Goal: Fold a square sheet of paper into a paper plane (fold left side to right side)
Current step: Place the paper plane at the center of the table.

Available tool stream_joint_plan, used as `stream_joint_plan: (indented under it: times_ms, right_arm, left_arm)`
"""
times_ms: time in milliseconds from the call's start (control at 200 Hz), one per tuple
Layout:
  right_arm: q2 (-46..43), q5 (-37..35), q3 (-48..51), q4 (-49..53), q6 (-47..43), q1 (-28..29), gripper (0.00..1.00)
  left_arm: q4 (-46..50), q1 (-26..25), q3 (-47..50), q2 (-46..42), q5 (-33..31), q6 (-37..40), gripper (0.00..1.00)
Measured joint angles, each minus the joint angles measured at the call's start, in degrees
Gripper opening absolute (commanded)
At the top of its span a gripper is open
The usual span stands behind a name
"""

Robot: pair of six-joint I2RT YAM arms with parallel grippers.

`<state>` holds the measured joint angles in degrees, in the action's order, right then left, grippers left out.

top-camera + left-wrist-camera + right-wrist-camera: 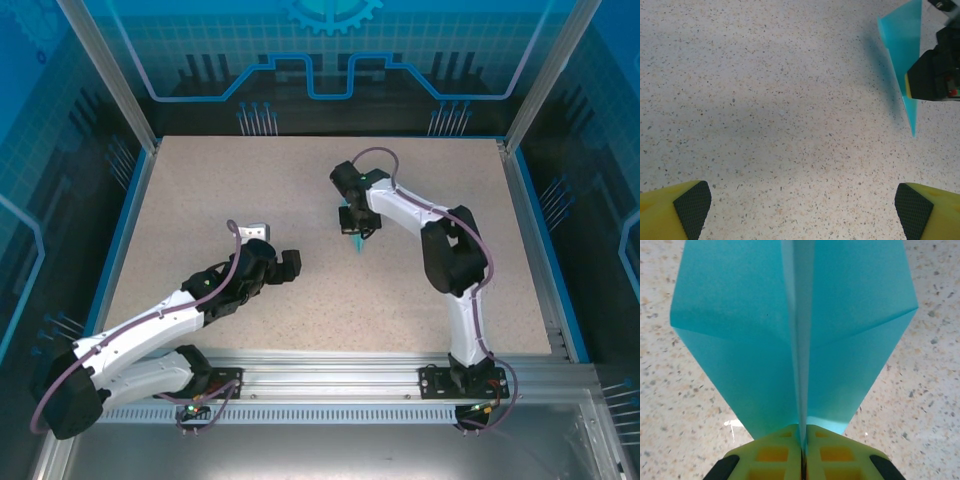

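The square sheet of paper is folded into a light-blue paper plane (790, 325) with a centre crease and two wings spread left and right. My right gripper (803, 452) is shut on the crease and holds the plane above the table. From above, the right gripper (355, 228) hangs near the table's middle, the plane's tip (357, 241) pointing down below it. In the left wrist view the plane (901, 45) shows as a slim dart at the upper right. My left gripper (802, 206) is open over bare table, apart from the plane; from above the left gripper (290, 262) is left of the plane.
The speckled beige table (250, 190) is ringed by blue edge rails and blue-patterned walls with metal posts (105, 70). The aluminium rail (330, 375) with both arm bases runs along the near edge.
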<state>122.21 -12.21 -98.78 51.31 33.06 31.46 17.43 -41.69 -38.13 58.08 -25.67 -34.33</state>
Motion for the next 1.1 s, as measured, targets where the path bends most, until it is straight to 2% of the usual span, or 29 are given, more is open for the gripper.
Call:
stream_joint_plan:
  times_ms: [375,730,870,1021,1101]
  right_arm:
    - [3.8,0.4,-1.3,1.8,0.3,0.0,0.11]
    - [2.7,0.3,-1.4,3.4,-0.2,0.1,0.4]
    - [-4.5,-0.9,0.0,4.3,-1.7,0.7,0.57]
    - [-21.0,-1.9,7.0,2.5,-5.0,1.4,0.69]
    - [-30.3,-3.0,12.5,0.0,-7.5,1.1,0.81]
  left_arm:
    - [0.6,0.0,0.0,0.0,0.0,0.0,0.98]
    - [2.5,0.0,-1.7,0.0,0.0,0.0,0.98]
    - [3.5,0.0,-2.9,-0.8,0.0,0.0,0.99]
    - [5.1,0.0,-3.6,-3.2,-2.1,0.3,0.98]
    - [5.4,0.4,-3.9,-4.3,-4.5,0.8,0.99]
